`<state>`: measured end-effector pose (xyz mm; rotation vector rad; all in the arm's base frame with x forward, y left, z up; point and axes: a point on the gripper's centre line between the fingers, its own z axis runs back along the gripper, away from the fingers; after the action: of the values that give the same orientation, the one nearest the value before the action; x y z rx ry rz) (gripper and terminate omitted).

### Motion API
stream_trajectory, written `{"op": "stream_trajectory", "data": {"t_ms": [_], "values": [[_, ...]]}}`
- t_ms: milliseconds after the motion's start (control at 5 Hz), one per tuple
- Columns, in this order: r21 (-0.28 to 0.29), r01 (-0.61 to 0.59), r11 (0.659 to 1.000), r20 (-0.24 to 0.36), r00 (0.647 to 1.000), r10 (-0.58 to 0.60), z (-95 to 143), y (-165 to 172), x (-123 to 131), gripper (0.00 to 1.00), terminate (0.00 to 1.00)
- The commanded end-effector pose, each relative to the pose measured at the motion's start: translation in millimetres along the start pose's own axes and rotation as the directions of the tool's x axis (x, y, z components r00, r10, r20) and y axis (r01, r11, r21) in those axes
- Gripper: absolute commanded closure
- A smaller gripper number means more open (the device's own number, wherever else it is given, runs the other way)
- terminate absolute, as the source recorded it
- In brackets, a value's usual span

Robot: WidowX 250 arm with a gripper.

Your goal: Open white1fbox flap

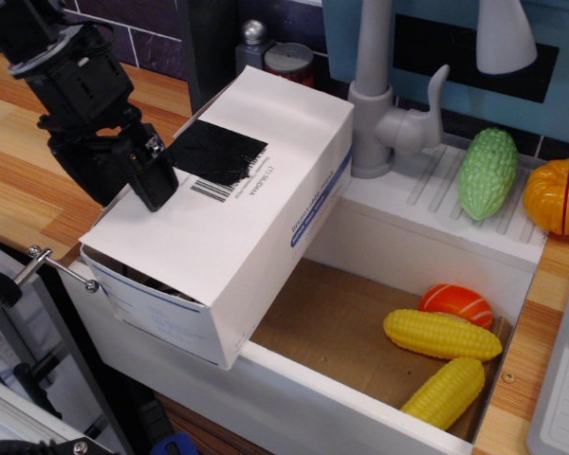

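Observation:
The white1fbox (270, 248) lies tilted over the sink's left rim, with a blue stripe and blue print on its side. Its flap (266, 133) faces up and lies flat and closed, bearing a black square patch (215, 152) and a barcode (212, 190). My black gripper (130, 192) hangs at the flap's left edge. Its jaws stand apart, one finger (156, 182) over the flap by the black patch, the other (99, 176) outside the box edge. It holds nothing.
The white sink basin (427, 223) holds two yellow corn cobs (441, 334) and an orange toy (457, 303). A grey faucet (375, 95) stands behind the box. A green gourd (486, 172) and a pumpkin (557, 196) lie on the drainboard. Wooden counter (19, 180) lies left.

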<state>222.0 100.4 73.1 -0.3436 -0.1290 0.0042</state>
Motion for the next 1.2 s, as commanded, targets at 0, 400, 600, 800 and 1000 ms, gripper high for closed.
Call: {"op": "stream_trajectory", "data": {"t_ms": [0, 400, 600, 800, 1000], "values": [[-0.061, -0.007, 0.998, 0.041, 0.999, 0.01, 14, -20, 5, 0.0, 0.0], [-0.087, -0.037, 0.996, 0.03, 0.999, 0.04, 20, -49, 4, 0.0, 0.0], [-0.072, -0.044, 0.996, 0.023, 0.999, 0.046, 25, -61, 5, 0.0, 0.0], [0.0, -0.018, 1.0, 0.015, 1.0, 0.018, 39, -87, 10, 0.0, 0.0], [0.087, -0.019, 0.996, -0.016, 1.0, 0.02, 57, -121, 24, 0.0, 0.0]]}}
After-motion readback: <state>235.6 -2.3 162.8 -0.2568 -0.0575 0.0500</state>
